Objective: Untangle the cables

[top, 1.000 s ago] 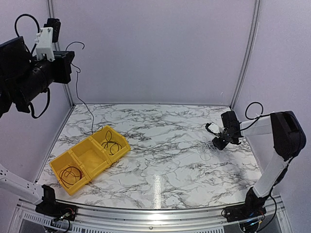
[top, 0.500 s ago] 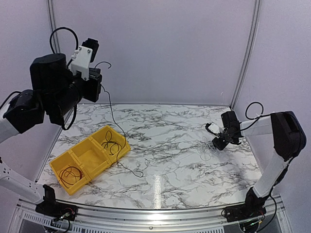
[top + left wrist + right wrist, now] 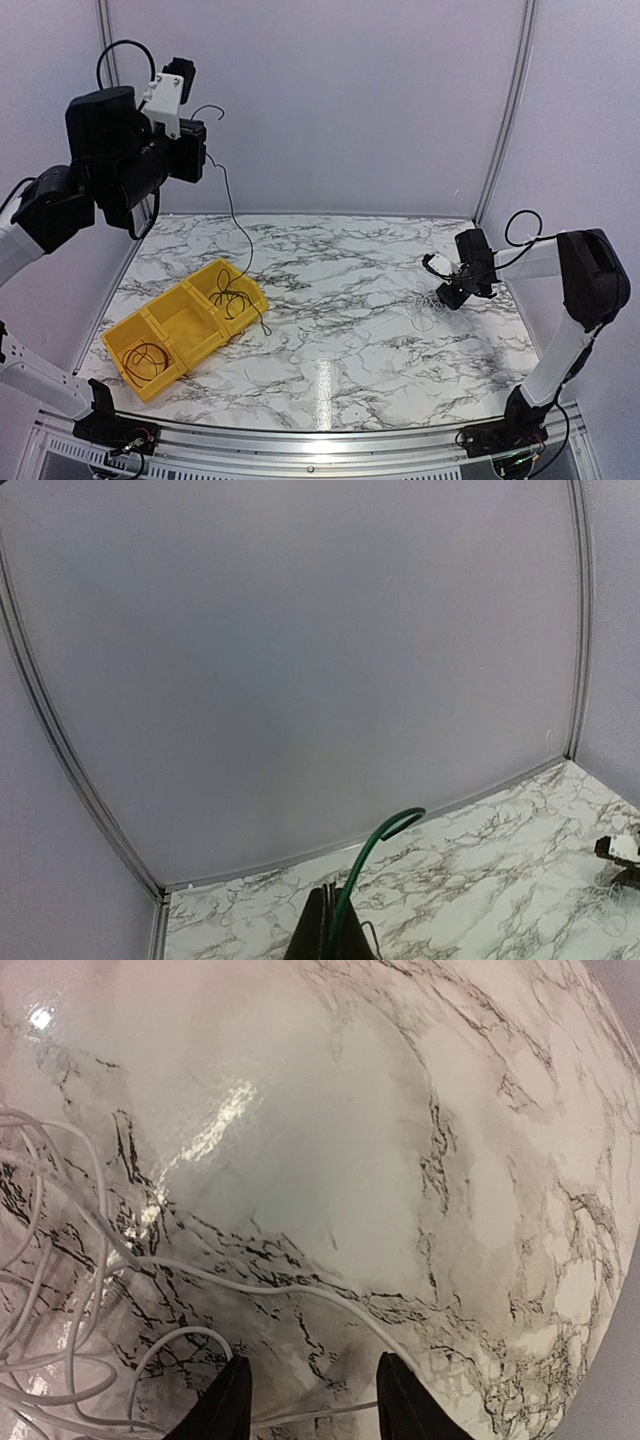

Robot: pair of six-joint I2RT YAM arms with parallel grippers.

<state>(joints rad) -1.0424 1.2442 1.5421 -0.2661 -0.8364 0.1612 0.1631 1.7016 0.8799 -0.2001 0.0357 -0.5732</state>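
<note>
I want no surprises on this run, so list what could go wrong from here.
1. The left end effector holds a cable high, with its tail hanging into the yellow bin over another coil; the two may snag together.
2. The right end effector sits open at the white tangle; closing may pinch several strands at once.

Illumination is bright, diffuse and overhead; shadows are faint. The table (image 3: 350, 330) carries a vertical glare streak near its front centre. The right wrist view shows specular patches and barrel distortion; cables (image 3: 262, 1287) near the lens are soft. The left wrist view bows the wall rails (image 3: 578, 620).
</note>
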